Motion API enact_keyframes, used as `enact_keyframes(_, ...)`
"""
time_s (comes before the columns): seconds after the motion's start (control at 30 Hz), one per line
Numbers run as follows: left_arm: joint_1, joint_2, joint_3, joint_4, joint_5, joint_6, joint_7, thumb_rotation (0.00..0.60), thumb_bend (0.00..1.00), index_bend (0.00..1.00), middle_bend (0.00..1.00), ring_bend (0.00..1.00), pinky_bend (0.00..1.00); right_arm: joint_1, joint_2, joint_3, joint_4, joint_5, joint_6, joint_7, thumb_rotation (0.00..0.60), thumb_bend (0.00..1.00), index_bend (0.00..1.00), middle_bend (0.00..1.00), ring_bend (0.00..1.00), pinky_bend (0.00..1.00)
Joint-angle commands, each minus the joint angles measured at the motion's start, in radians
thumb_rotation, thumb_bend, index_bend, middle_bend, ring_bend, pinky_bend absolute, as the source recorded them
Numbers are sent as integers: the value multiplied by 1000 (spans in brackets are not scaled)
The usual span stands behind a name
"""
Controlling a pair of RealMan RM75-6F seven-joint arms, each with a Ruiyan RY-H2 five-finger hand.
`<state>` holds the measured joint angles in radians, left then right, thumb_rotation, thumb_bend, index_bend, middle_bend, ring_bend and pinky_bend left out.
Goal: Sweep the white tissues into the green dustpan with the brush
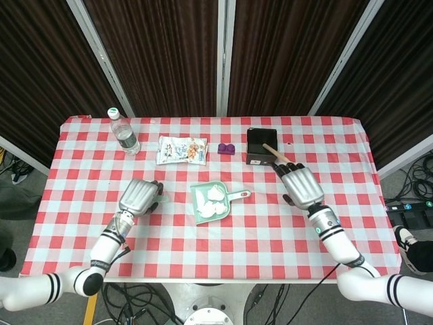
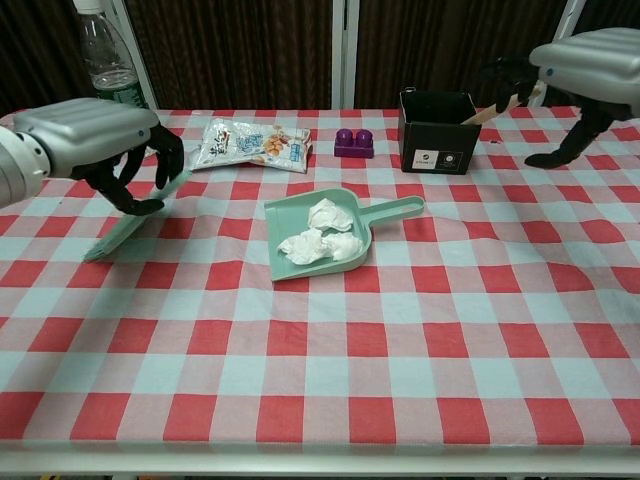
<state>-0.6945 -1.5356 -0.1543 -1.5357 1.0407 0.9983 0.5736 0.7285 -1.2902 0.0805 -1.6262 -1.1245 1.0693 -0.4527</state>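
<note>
The white tissues (image 2: 320,236) lie bunched inside the green dustpan (image 2: 385,212) at the middle of the bench (image 2: 400,340), so the sweeping looks done. The left hand (image 2: 105,140) grasps the brush (image 2: 125,225), its bristle end low on the cloth; it should lay it flat before letting go. The right hand (image 2: 585,60) hovers released, well clear of the dustpan handle.

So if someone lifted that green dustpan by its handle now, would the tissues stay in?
Probably, if kept level. The white tissues look crumpled and very light, sitting loosely in the green dustpan, so a tilt toward its open front edge could spill them. The pan looks like stiff, thin plastic, likely light.
</note>
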Motion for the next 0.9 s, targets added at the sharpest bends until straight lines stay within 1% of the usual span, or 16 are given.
enact_keyframes(0.03,-17,8,-2,-31,-48,-23,17,600,387,369,425,580,904,-51,59,-17,-39,-51,48,48,600,148,107,260,223,323)
enact_keyframes(0.13,-4,36,-1,-68,-53,-9,-6,600,334,309,389,507,878,-91,95,-24,-57,-85,90,92,600,148,105,256,201,316)
enact_keyframes(0.2,25,60,-7,-106,-26,38,-58,600,301,272,365,461,853,-124,118,-33,-68,-113,123,122,600,150,104,251,177,294)
enact_keyframes(0.23,43,73,-10,-123,-5,63,-96,600,281,254,354,443,821,-139,129,-38,-72,-124,137,135,600,152,104,249,167,285)
enact_keyframes(0.3,99,106,-16,-155,63,139,-211,600,261,241,347,427,776,-176,156,-55,-82,-150,165,170,600,157,103,242,139,254)
enact_keyframes(0.33,125,122,-16,-161,96,177,-262,600,249,240,345,413,735,-193,168,-64,-85,-160,174,185,600,159,103,240,131,246)
enact_keyframes(0.4,188,162,-10,-151,169,275,-351,600,236,240,341,389,666,-233,197,-85,-86,-183,201,218,600,164,103,230,107,217)
enact_keyframes(0.47,246,200,8,-116,224,361,-404,600,228,240,329,336,556,-275,224,-106,-76,-208,231,255,600,178,95,209,69,172)
enact_keyframes(0.57,323,247,44,-61,266,445,-444,600,211,241,299,257,397,-335,257,-127,-50,-241,279,335,600,202,58,164,10,105)
enact_keyframes(0.67,395,283,86,-20,280,494,-478,600,197,240,270,214,302,-399,266,-138,-10,-277,348,419,600,201,10,132,0,72)
enact_keyframes(0.77,462,307,122,15,290,532,-532,600,192,241,257,193,257,-460,257,-145,29,-307,419,489,600,207,0,125,0,68)
enact_keyframes(0.9,541,321,159,20,304,585,-571,600,191,241,257,193,252,-527,249,-158,52,-343,485,547,600,212,0,126,0,62)
